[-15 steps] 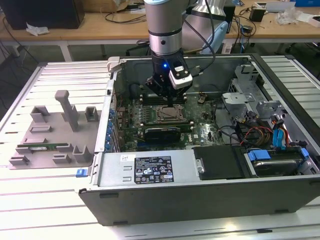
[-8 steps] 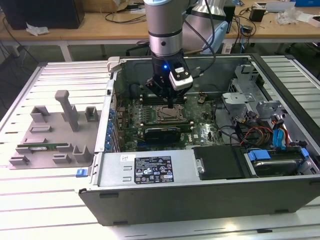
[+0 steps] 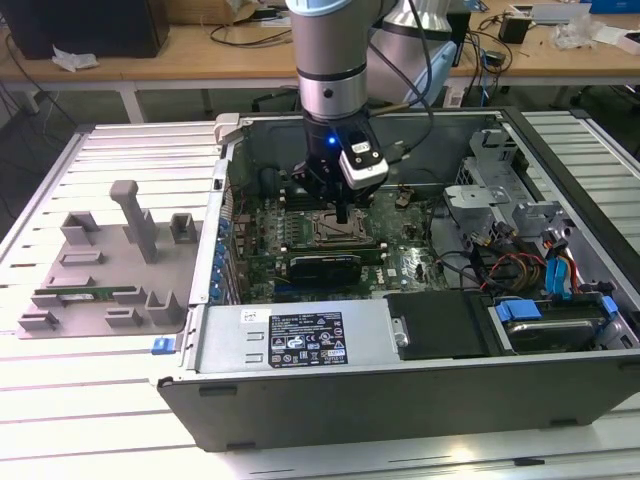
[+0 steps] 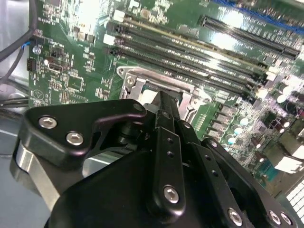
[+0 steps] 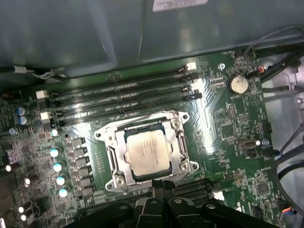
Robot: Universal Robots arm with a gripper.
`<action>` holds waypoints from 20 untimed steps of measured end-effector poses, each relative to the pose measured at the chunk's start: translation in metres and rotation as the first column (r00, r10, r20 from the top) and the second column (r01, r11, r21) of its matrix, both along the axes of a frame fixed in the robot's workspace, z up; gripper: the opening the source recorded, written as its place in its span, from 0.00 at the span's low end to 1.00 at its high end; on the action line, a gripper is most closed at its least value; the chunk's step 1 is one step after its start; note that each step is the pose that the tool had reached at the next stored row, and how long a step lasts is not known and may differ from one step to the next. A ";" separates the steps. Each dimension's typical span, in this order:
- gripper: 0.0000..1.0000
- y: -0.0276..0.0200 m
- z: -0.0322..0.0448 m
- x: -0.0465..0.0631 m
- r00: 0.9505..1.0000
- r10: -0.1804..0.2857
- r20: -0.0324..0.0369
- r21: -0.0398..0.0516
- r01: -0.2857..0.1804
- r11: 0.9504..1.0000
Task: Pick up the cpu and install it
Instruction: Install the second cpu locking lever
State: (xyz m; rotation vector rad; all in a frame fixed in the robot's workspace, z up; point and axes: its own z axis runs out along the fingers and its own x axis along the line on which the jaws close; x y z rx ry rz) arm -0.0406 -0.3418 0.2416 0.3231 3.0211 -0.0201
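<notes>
One open computer case lies on its side on a slatted white table, and my arm reaches down into it. One green motherboard covers the case floor, seen in both wrist views. One grey plastic fixture tray rests on the table at the exterior view's left, right beside the case, with a long green memory stick lying in it. Four long black memory slots run side by side just beside the socket. One square socket with a metal frame sits near the board's middle. One cpu, silver-topped, lies flat inside that socket, within the frame. One gripper, mine, hangs just above the socket's edge, beside the cpu and not touching it; its fingers look pressed together with nothing between them. One round coin battery sits near a board corner.
</notes>
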 end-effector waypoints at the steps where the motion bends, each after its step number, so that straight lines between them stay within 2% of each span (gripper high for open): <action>1: 0.11 -0.0021 0.0000 0.000 1.000 0.000 0.000 0.000 0.000 1.000; 5: 0.11 -0.0081 -0.0001 0.000 1.000 0.004 0.000 0.000 -0.004 1.000; 6: 0.11 -0.0091 -0.0002 0.000 1.000 0.023 0.000 0.000 -0.023 1.000; 10: 0.11 -0.0096 -0.0006 0.000 0.997 0.073 0.000 0.000 -0.073 0.997; 12: 0.11 -0.0104 -0.0014 -0.005 0.996 0.093 0.000 0.000 -0.093 0.996; 20: 0.11 -0.0104 -0.0042 -0.009 0.995 0.095 0.000 0.000 -0.095 0.995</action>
